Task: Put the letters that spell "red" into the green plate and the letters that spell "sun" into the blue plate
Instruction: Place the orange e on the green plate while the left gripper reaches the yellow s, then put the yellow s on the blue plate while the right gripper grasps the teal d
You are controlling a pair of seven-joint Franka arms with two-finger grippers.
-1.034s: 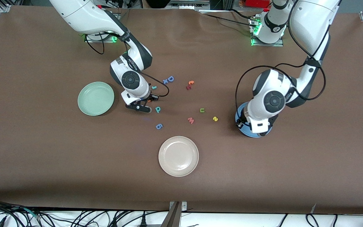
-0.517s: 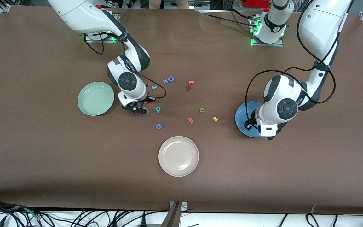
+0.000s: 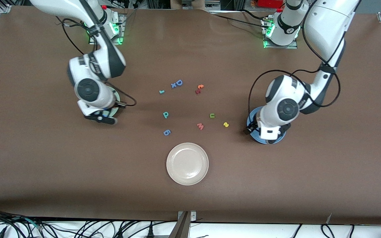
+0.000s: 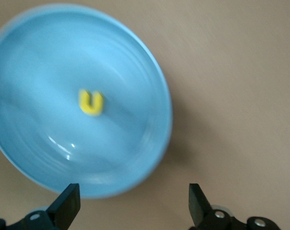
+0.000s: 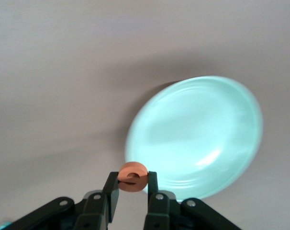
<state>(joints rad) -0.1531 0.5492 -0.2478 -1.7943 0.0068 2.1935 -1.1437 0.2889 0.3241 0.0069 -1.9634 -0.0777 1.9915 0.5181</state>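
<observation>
Right gripper clamped on orange "e" over green plate.
Left gripper spread wide above blue plate holding yellow "u".

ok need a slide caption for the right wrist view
Right pincer shut on the orange "e", above the rim of the green plate.

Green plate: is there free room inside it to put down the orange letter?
Yes. The green plate shows no letter inside. The right gripper, shut on the orange "e", hangs by its rim. Crowded: between the teal "p" and the yellow "s".
</observation>
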